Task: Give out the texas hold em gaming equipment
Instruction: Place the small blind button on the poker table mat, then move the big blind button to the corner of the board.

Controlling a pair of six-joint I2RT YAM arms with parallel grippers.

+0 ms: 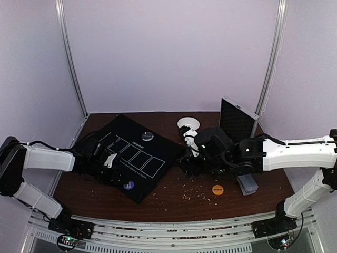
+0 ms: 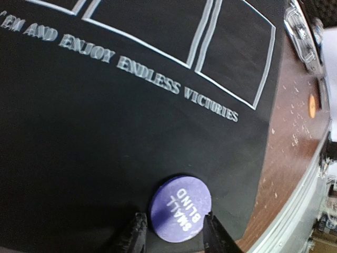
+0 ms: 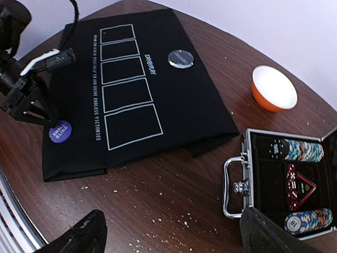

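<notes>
A purple disc marked SMALL BLIND (image 2: 180, 208) lies flat on the black mat (image 2: 105, 121) near its front corner. My left gripper (image 2: 174, 221) is open, with one finger on each side of the disc and low over the mat. The top view shows the left gripper (image 1: 121, 178) beside the purple disc (image 1: 128, 185). A pale grey disc (image 1: 148, 136) lies at the mat's far edge. An orange disc (image 1: 217, 190) and a stack of grey-blue cards (image 1: 247, 184) lie on the wood. My right gripper (image 3: 176, 237) is wide open and empty at the edge of the silver case. Striped chip stacks (image 3: 297, 151) lie in the case.
The silver case (image 3: 234, 182) lies open right of the mat, its lid (image 1: 237, 118) standing up. A white bowl with an orange outside (image 1: 188, 124) stands behind. White crumbs are scattered on the wooden table (image 1: 174, 197). Metal rails run along the near edge.
</notes>
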